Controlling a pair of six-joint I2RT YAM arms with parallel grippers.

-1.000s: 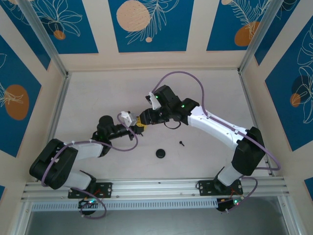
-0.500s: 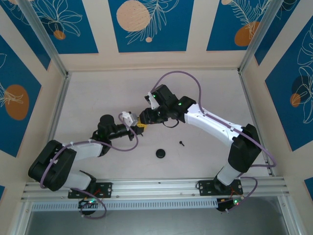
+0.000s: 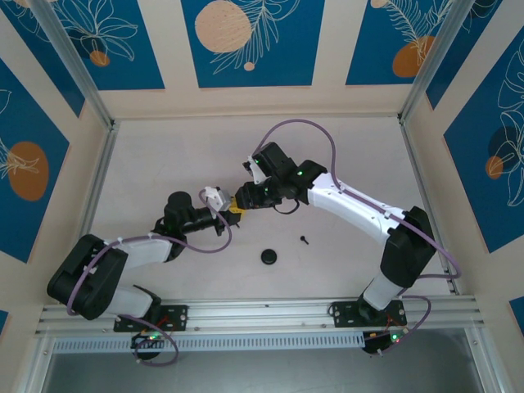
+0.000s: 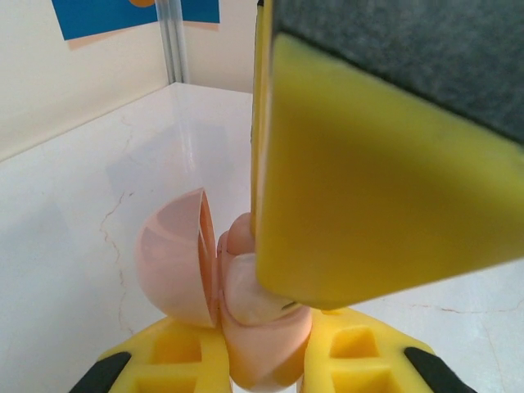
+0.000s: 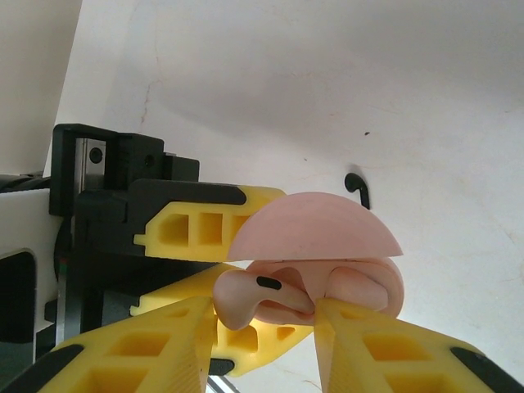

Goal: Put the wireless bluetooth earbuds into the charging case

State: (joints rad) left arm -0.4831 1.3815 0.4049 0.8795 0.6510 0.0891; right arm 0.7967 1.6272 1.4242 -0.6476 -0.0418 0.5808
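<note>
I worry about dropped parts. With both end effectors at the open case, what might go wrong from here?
The left end effector pinches the charging case by its lower part; a push from the right end effector might twist it loose. The open lid stands close to the right fingers; a nudge might shut it. An earbud lies on the table, tiny, so likely easy to misgrasp.
</note>
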